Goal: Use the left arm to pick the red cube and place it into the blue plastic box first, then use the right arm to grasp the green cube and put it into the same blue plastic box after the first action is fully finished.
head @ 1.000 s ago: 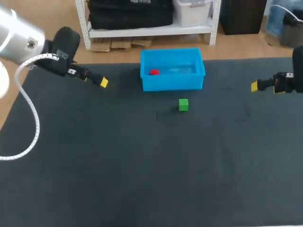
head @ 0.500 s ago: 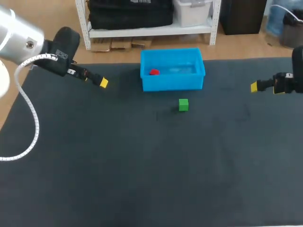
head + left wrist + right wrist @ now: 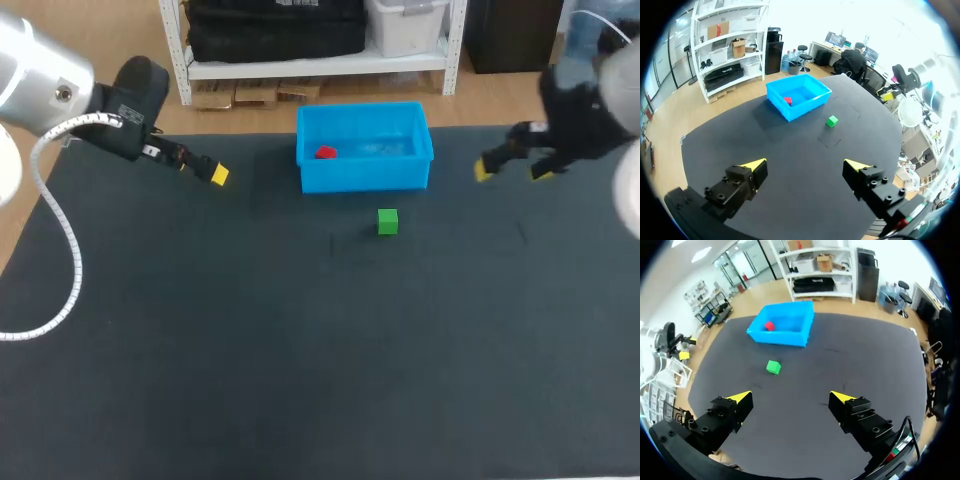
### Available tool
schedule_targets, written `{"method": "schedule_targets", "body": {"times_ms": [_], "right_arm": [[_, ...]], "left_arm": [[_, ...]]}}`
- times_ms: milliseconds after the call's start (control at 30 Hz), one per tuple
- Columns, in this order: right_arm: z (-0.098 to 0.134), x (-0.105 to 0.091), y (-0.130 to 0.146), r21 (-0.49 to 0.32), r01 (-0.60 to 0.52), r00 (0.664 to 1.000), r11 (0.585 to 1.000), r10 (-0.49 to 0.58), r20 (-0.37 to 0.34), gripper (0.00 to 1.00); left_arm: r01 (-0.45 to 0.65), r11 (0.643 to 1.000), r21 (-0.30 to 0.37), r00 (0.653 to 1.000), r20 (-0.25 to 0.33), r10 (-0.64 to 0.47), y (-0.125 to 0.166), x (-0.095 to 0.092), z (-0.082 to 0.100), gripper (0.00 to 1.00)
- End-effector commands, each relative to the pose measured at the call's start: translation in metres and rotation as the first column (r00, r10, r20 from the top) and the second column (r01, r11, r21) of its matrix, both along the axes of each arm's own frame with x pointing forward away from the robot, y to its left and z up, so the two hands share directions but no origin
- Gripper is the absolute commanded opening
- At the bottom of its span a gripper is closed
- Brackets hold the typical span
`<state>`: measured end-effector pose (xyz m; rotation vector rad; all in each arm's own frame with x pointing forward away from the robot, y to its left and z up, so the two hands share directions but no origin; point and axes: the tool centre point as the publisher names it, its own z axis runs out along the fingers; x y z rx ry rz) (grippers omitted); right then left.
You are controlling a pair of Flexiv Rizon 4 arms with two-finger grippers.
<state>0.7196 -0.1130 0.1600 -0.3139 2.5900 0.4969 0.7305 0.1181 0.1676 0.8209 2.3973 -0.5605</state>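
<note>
1. The red cube is already lying inside the blue plastic box, at the end nearer the left arm. So I'd call the first half of the job done.
2. The left hand hangs over the left side of the bench, well apart from the box. Its fingers are spread wide with nothing between them. It hasn't budged over the last second, so it looks parked.
3. Here's the actual news: the right arm just woke up. A second ago, and even half a second ago, its hand was sitting out at the far right edge of the bench. Now the right hand has swung in toward the middle and sits to the right of the box, quite a bit closer to it. Fingers wide apart, carrying nothing.
4. The green cube is in the same spot as before, on the bench near the front of the box, not touching it. Nobody's touched it yet.
5. My read is that the handover just happened and part two is kicking off. The right hand is still well apart from the green cube, so it has to travel over and come down around it before closing.
</note>
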Motion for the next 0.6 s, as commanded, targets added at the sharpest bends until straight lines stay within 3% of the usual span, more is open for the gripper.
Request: {"method": "schedule_targets", "body": {"times_ms": [33, 200, 333, 400, 600], "right_arm": [[-0.015, 0.016, 0.031, -0.152, 0.099, 0.995, 0.983, -0.101, -0.005, 1.0], [-0.028, 0.019, 0.049, -0.173, 0.13, 0.99, 0.976, -0.137, -0.028, 1.0], [-0.038, 0.021, 0.061, -0.207, 0.097, 0.994, 0.974, -0.107, -0.038, 1.0], [-0.043, 0.023, 0.062, -0.203, 0.087, 0.992, 0.975, -0.104, -0.072, 1.0], [-0.043, 0.023, 0.062, -0.203, 0.087, 0.992, 0.975, -0.104, -0.072, 1.0]], "left_arm": [[0.003, 1.0, -0.004, 1.0, 0.002, -0.003, 0.001, 0.0, -0.001, 1.0], [0.003, 1.0, -0.004, 1.0, 0.002, -0.003, 0.001, 0.0, -0.001, 1.0], [0.003, 1.0, -0.004, 1.0, 0.002, -0.003, 0.001, 0.0, -0.001, 1.0], [0.003, 1.0, -0.004, 1.0, 0.002, -0.003, 0.001, 0.0, -0.001, 1.0], [0.003, 1.0, -0.004, 1.0, 0.002, -0.003, 0.001, 0.0, -0.001, 1.0]]}}
